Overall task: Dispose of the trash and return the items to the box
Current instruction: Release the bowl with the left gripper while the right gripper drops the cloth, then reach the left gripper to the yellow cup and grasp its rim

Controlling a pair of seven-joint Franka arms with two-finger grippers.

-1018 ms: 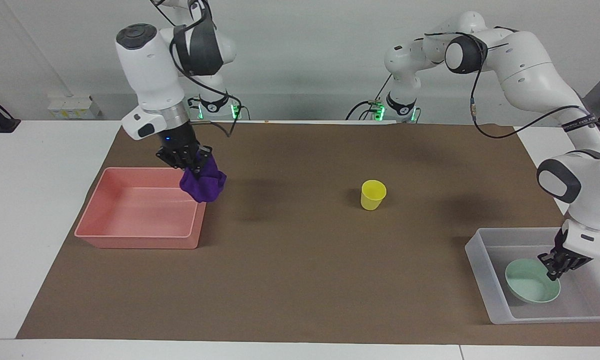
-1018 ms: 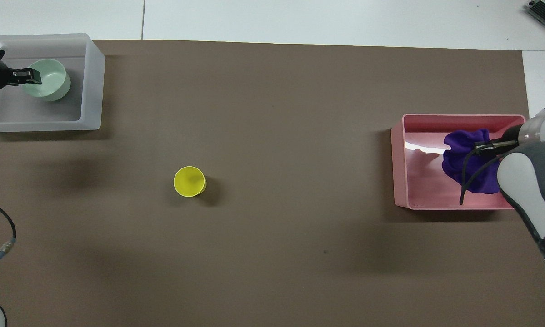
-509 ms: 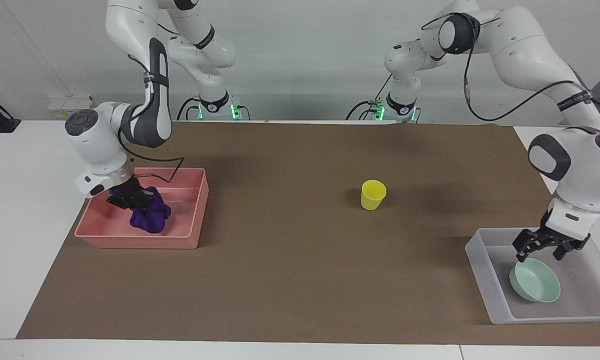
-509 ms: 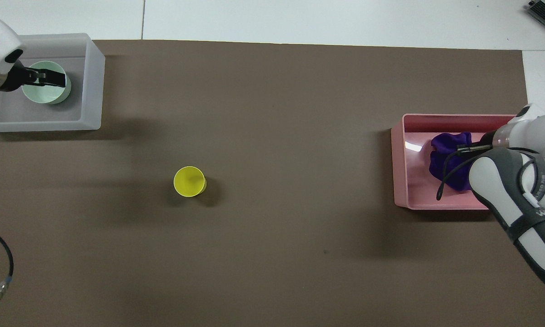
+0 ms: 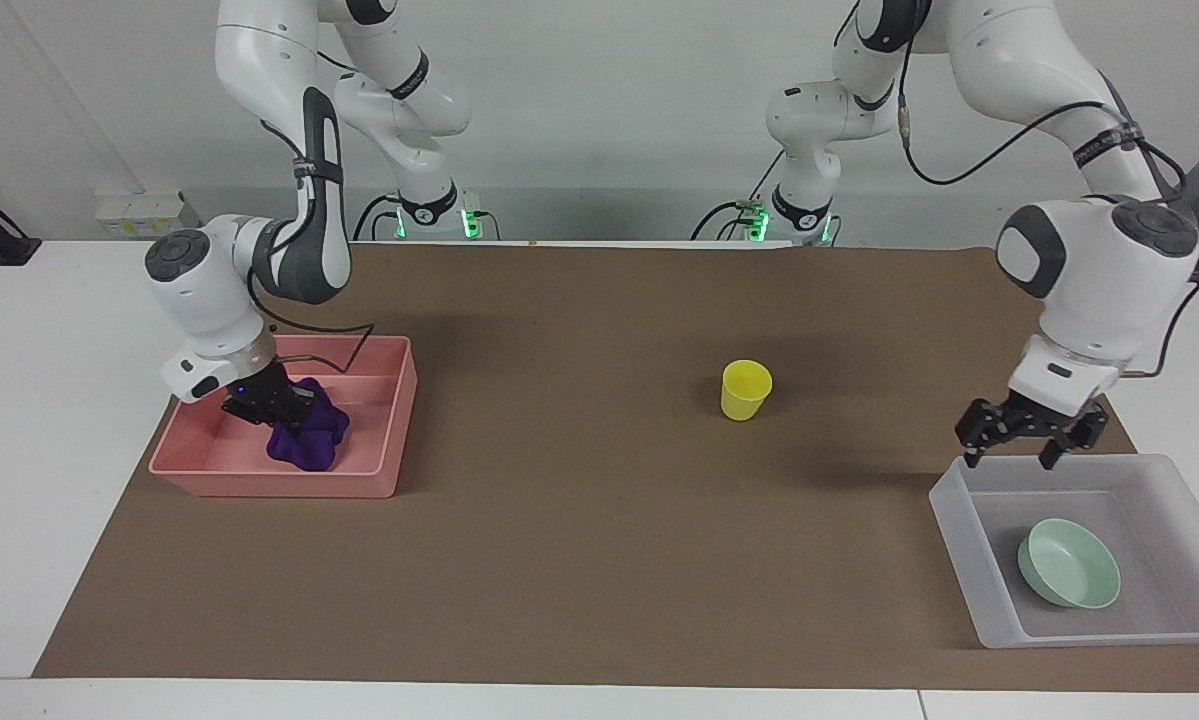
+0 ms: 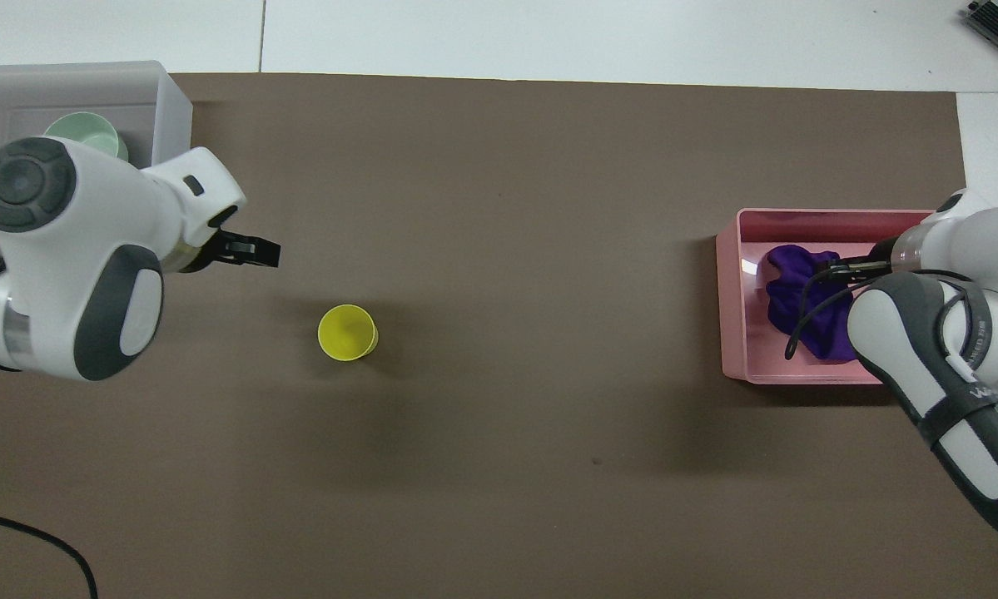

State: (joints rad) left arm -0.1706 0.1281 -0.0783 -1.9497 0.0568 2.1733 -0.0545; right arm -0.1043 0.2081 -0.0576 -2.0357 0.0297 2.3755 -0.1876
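Observation:
The purple fabric wad (image 5: 307, 443) lies in the pink tray (image 5: 259, 487); it also shows in the overhead view (image 6: 790, 301). My right gripper (image 5: 271, 406) is down in the tray, opening at the top of the wad. The mint-green bowl (image 5: 1069, 563) sits upright in the translucent box (image 5: 959, 535). My left gripper (image 5: 1017, 448) is open and empty, raised over the brown mat just past the box's corner. The yellow cup (image 5: 746, 390) stands upright on the brown mat mid-table, apart from both grippers. In the overhead view my left arm hides part of the bowl (image 6: 91, 129) and the box (image 6: 172, 96).
The brown mat (image 5: 579, 560) covers the table between the pink tray at the right arm's end and the box at the left arm's end. A loose cable hangs from the right wrist over the tray (image 6: 802, 329).
The right gripper carried the purple wad down into the pink tray. The left gripper let go of the bowl, opened, and rose out of the box toward the robots.

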